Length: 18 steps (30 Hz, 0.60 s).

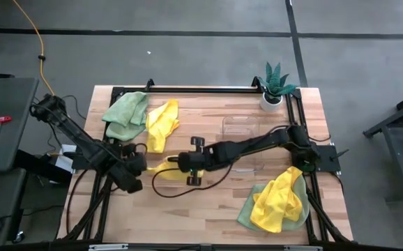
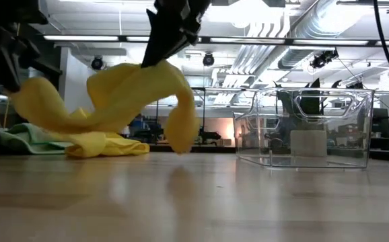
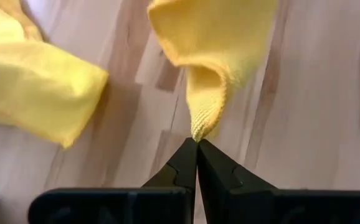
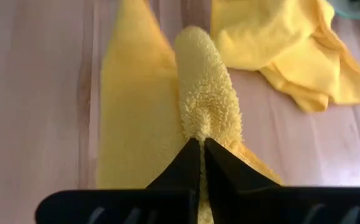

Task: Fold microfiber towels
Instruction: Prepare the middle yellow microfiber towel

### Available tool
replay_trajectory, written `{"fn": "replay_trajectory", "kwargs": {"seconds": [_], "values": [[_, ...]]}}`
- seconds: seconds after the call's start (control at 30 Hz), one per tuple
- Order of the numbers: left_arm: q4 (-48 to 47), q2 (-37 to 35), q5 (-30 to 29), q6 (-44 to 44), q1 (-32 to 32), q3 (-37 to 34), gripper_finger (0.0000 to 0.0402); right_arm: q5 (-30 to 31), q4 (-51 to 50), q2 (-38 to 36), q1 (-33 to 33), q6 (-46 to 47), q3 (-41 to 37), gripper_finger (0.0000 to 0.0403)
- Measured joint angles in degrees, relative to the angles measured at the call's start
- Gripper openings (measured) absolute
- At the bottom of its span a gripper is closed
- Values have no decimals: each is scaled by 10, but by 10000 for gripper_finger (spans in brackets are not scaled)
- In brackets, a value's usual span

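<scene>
Both arms have a yellow microfiber towel (image 2: 114,97) strung between them above the middle of the counter (image 1: 208,209). The left gripper (image 3: 196,144) has its jaws clenched on one corner, and the right gripper (image 4: 200,142) has its jaws clenched on a bunched edge. In the low view the cloth sags in a twisted loop, clear of the wood.

To fold it cleanly, I'd say the arms need to draw apart until the twist falls out, then lay the cloth down flat before bringing one edge over. Releasing now would likely drop a crumpled heap.

More towels wait on the pale wooden counter: a sage green towel (image 1: 126,111) beside another yellow one (image 1: 162,124) at the far left, and a yellow-on-green pile (image 1: 277,202) at the near right. A clear plastic bin (image 2: 305,128) sits past the centre, with a small potted plant (image 1: 274,84) at the far right corner. Beyond is an open workshop with ceiling ducts and strip lights
</scene>
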Motion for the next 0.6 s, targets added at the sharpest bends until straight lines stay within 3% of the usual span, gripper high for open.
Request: {"fn": "replay_trajectory", "kwargs": {"seconds": [0.23, 0.37, 0.6], "values": [[-29, -17, -5, 29, 13, 0, 0, 50, 106, -9, 34, 100, -108, 0], [-21, -9, -40, 16, 11, -2, 0, 79, 170, -22, 36, 136, -144, 0], [19, 13, -115, -2, 4, -1, 0, 58, 196, -41, 39, 18, -145, 0]]}}
